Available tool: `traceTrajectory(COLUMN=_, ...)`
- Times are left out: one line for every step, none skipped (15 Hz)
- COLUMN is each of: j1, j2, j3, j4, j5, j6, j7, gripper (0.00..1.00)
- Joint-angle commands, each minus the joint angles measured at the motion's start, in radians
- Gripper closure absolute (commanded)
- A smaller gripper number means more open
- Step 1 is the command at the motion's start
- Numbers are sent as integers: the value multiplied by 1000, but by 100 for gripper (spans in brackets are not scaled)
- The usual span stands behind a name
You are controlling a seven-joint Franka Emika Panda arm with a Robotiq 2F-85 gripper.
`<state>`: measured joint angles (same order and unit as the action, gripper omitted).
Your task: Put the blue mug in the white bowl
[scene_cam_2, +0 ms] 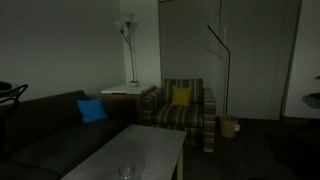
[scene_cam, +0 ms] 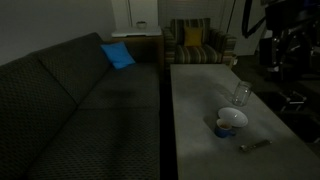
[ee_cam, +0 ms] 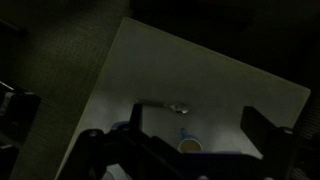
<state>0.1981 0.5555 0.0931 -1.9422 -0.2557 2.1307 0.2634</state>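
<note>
Gripper (ee_cam: 190, 125) over the table (scene_cam: 200, 90), jaws wide apart, nothing between them.
Blue mug (scene_cam: 221, 128) stands on the table against the white bowl (scene_cam: 234, 118), not in it; clear glass (scene_cam: 241, 95) near.

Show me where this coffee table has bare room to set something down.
The far half of the coffee table, toward the striped armchair, is bare, and so is the strip along the sofa. Crowded: the side away from the sofa, where clear glass, white bowl, blue mug and a small utensil cluster.
</note>
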Motion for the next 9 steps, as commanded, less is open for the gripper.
traceTrajectory(j1=15, j2=32, j3=-20, j4=22, j5=13, j6=12, j7=-16, gripper=0)
traceTrajectory(j1=12, j2=39, j3=-20, j4=26, j5=14, j6=17, j7=-21, gripper=0)
traceTrajectory(j1=11, j2=49, j3=-23, j4=31, j5=16, j6=27, j7=-17, gripper=0)
traceTrajectory(j1=8, j2=59, j3=-24, j4=36, j5=17, j6=38, j7=-21, gripper=0)
traceTrajectory(j1=5, j2=72, j3=-27, j4=45, j5=17, j6=51, j7=-25, gripper=0)
traceTrajectory(j1=4, j2=88, j3=-30, j4=54, j5=18, j6=64, j7=-30, gripper=0)
traceTrajectory(j1=2, j2=105, j3=-33, j4=67, j5=21, j6=73, j7=-32, gripper=0)
traceTrajectory(j1=-1, j2=124, j3=-35, j4=83, j5=25, j6=78, j7=-40, gripper=0)
traceTrajectory(j1=-3, j2=142, j3=-38, j4=98, j5=28, j6=84, j7=-43, gripper=0)
